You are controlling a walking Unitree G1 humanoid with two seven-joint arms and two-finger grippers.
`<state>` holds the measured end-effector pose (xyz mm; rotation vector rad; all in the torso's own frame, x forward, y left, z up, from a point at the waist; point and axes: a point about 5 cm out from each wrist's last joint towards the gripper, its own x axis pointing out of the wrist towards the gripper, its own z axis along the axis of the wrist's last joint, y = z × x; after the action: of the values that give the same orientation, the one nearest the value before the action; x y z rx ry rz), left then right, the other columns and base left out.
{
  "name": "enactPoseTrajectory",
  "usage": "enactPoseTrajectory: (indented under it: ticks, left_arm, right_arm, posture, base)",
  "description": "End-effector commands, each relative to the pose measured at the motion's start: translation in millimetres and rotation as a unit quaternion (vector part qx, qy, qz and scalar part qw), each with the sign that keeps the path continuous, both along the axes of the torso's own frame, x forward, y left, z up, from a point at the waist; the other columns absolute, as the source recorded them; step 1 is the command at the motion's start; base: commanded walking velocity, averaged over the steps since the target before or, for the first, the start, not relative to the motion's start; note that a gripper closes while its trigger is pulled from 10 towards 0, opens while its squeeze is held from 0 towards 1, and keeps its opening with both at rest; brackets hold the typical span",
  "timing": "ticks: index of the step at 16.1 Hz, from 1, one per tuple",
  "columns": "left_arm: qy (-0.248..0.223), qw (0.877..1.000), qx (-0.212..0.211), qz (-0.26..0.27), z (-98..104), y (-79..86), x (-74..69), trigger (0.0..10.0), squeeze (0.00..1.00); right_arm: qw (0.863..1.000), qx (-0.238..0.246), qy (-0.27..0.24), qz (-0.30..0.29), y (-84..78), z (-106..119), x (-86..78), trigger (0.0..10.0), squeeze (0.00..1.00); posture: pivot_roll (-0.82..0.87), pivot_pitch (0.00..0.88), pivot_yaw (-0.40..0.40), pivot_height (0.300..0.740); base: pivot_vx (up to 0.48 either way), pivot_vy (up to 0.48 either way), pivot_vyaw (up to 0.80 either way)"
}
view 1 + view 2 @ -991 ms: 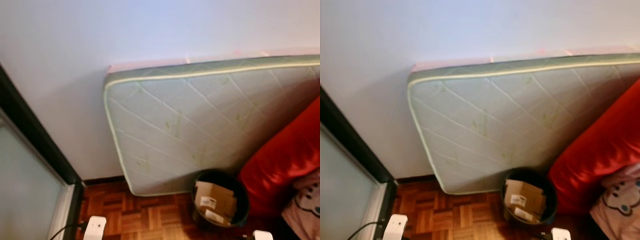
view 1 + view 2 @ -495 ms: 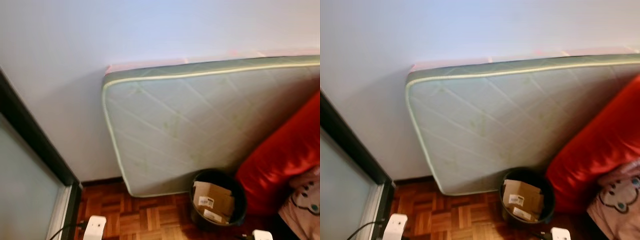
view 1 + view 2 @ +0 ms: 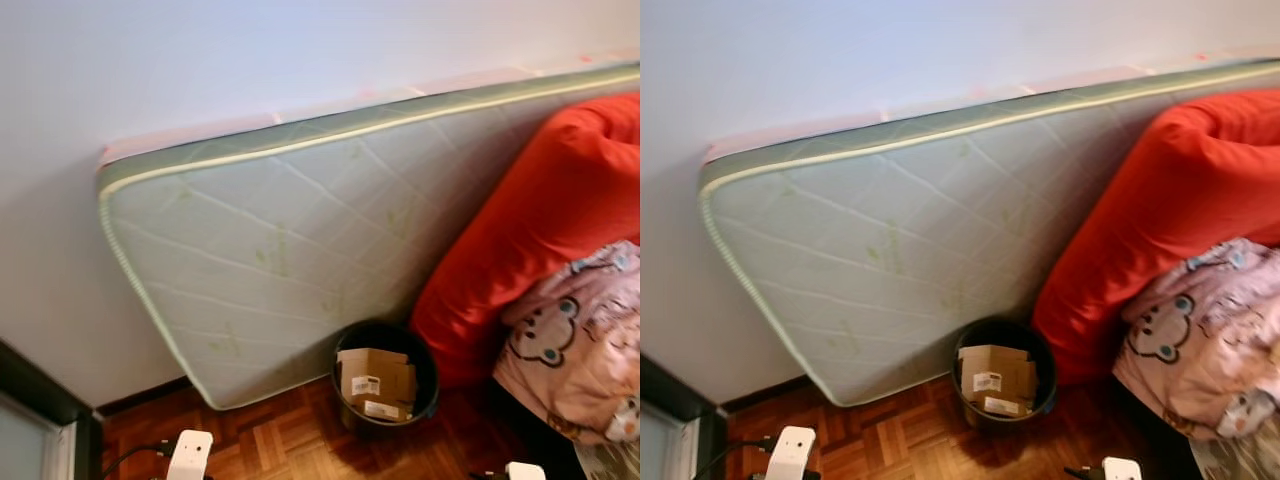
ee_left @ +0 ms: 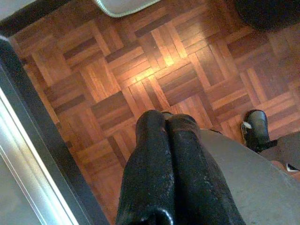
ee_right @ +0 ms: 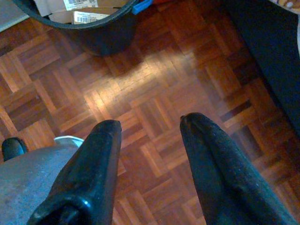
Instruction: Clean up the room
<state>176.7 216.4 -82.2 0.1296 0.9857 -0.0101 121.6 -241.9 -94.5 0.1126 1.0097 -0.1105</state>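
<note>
Plainly, the tidying here centres on the black bin (image 3: pixel 385 385), which stands upright on the wooden floor (image 4: pixel 140 79) with its mouth facing up. Flattened cardboard (image 3: pixel 375 382) stands on edge inside the bin, its long side roughly level with the rim and its labelled faces turned outward.

Just behind the bin, a pale quilted mattress (image 3: pixel 280 250) leans on its long edge against the wall (image 3: pixel 200 70), its long axis running along the wall. Beside the bin, on the robot's right, a large red cushion (image 3: pixel 520 240) slumps against the mattress, and a pink printed blanket (image 3: pixel 575 340) lies against the cushion's lower part.

As a judgement, the cardboard should be light and fairly stiff, best pinched at an upper edge. The bin looks light but thin-walled, so its rim is the likely hold. The blanket is soft and limp, so any gathered fold would serve. The cushion is bulky and yielding, and two narrow fingers may slip on it.

The left gripper (image 4: pixel 166 122) hangs over bare floor well away from the bin, fingers pressed together with nothing between them. The right gripper (image 5: pixel 150 124) hangs over the floor near the bin, fingers spread apart and empty.
</note>
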Motion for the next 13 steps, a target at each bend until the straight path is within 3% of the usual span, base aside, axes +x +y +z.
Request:
enactPoseTrajectory:
  ticks: [1,13]
  left_arm:
    - [0.006,1.000,0.003,-0.002,-1.0,1.5,-2.5,10.0,0.00]
    - [0.006,1.000,0.007,-0.004,-0.9,1.9,-2.6,10.0,0.00]
  right_arm:
    - [1.000,-0.002,0.006,0.003,-1.3,-0.5,-2.3,10.0,0.00]
    - [1.000,-0.002,0.006,0.008,-1.2,-0.4,-2.3,10.0,0.00]
  posture:
    - [-0.07,0.000,-0.034,0.740]
    - [-0.07,0.000,-0.031,0.740]
  base:
    - [0.000,0.000,-0.79]
    - [0.000,0.000,-0.78]
